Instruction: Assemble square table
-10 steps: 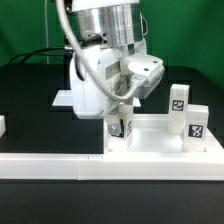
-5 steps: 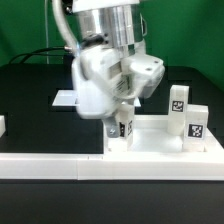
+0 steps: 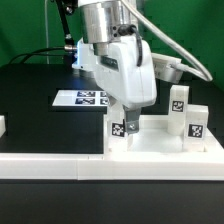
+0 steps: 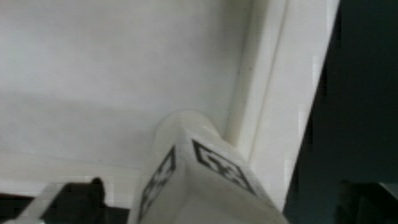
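The square table's top [image 3: 160,138] is a white rimmed tray lying at the exterior view's right. One tagged white leg [image 3: 122,128] stands upright in the tray's near-left corner. My gripper [image 3: 122,112] hangs right over that leg, open. In the wrist view the leg [image 4: 205,165] rises between my dark fingers [image 4: 75,200], with a gap on each side, and the tray's rim [image 4: 267,90] runs beside it. Two more tagged legs [image 3: 178,100] [image 3: 195,122] stand at the tray's far right.
The marker board [image 3: 85,98] lies flat on the black table behind the arm. A long white rail [image 3: 55,165] runs along the front edge. A small white piece [image 3: 2,125] shows at the left border. Cables hang behind the arm.
My jaws have opened and let go of the leg in the tray's corner. The wrist has turned, uncovering the marker board behind it.
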### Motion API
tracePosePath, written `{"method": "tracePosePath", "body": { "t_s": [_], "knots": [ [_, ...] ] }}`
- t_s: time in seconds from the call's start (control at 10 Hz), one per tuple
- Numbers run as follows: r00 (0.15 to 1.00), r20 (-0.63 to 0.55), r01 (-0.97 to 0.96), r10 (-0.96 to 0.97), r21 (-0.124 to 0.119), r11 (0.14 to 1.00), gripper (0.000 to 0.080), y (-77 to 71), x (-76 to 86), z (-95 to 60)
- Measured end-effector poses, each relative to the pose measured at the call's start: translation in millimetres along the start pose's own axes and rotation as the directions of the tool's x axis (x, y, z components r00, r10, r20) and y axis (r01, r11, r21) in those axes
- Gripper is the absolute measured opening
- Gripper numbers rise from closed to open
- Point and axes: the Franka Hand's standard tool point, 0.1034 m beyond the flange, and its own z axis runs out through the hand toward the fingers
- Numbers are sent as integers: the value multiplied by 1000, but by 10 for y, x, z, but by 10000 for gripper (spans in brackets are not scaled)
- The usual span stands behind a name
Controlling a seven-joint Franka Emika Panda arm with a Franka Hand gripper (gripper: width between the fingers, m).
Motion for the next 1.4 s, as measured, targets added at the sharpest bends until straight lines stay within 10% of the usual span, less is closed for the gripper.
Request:
{"method": "tracePosePath", "body": {
  "t_s": [0.5,0.7,1.4],
  "knots": [
    [898,-22,438,-439,-46,898,649,-14,16,21],
    [899,-22,436,-438,-47,899,387,-6,25,22],
    [989,-41,-142,141,-38,989,290,50,87,25]
  ]
}}
